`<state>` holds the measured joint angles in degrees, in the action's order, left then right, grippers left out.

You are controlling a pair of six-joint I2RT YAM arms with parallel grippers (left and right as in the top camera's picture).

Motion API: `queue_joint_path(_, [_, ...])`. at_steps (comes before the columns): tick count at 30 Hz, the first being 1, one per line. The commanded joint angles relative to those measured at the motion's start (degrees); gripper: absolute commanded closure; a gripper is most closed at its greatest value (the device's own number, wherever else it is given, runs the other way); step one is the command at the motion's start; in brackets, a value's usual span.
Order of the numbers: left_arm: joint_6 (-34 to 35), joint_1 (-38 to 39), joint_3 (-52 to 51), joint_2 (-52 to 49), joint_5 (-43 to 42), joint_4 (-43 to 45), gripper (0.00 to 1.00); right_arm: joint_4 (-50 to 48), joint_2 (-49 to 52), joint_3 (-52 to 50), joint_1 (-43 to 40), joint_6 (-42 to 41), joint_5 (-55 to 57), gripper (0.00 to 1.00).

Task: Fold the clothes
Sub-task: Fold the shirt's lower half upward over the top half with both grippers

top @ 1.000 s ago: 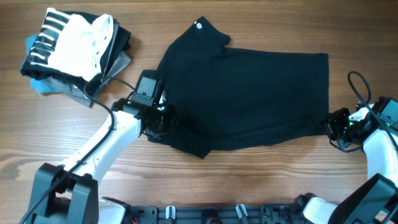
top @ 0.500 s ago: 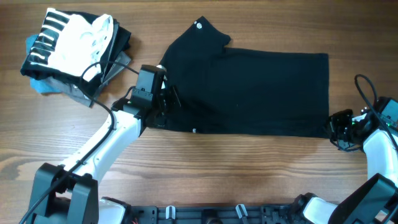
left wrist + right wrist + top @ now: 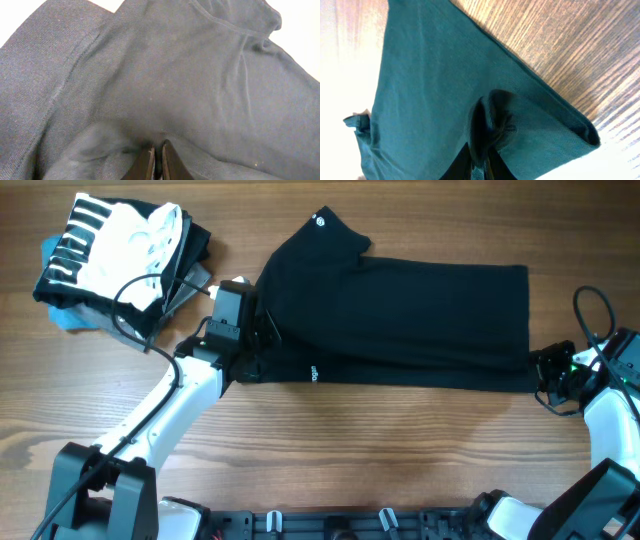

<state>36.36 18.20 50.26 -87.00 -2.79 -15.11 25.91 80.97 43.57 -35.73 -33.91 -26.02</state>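
Both left gripper [image 3: 157,152] and right gripper [image 3: 480,159] clamp the soft black T-shirt [image 3: 400,320]; pull unevenly and it may slip.

both arms have white shells with black joints, the left arm [image 3: 160,415] in the lower left, the right arm [image 3: 612,418] at the right edge. a black cable [image 3: 140,279] loops by each wrist. a green light [image 3: 572,363] glows on the right one. the left gripper [image 3: 156,162] has thin dark fingers.
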Motion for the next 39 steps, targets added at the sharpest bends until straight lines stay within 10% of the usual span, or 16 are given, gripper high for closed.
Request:
queue_joint_path(1, [0.48, -0.42, 0.76, 0.74, 1.84, -0.31, 0.77, -3.23, -0.61, 0.9, 0.85, 7.45, -5.6, 0.38])
queue_joint_path(4, [0.02, -0.44, 0.76, 0.74, 1.84, -0.52, 0.43, -2.36, -0.61, 1.09, 0.83, 13.29, -7.87, 0.23])
queue_joint_path(10, [-11.13, -0.42, 1.95, 2.19, -4.11, -7.34, 0.31, 17.11, -0.61, 14.05, 0.94, 17.33, -0.85, 0.23])
queue_joint_path(18, [-15.12, -0.42, 1.95, -11.28, -4.37, -0.66, 0.55, 19.47, -0.55, 14.21, 1.05, 15.72, -0.94, 0.23])
queue_joint_path(22, [-13.6, -0.48, 2.51, -11.23, -6.49, 0.76, 0.96, 19.3, -0.55, 14.21, 1.05, 14.86, -0.92, 0.22])
queue_joint_path(32, [-10.19, -3.19, 10.49, -10.75, -5.64, 5.22, 0.94, 18.69, -0.55, 14.21, 1.05, 14.25, 1.11, 0.19])
queue_joint_path(39, [-10.21, -3.21, 10.49, -11.47, -5.68, 2.82, 0.4, 16.7, 1.7, 11.76, 1.05, 14.14, 8.24, 0.15])
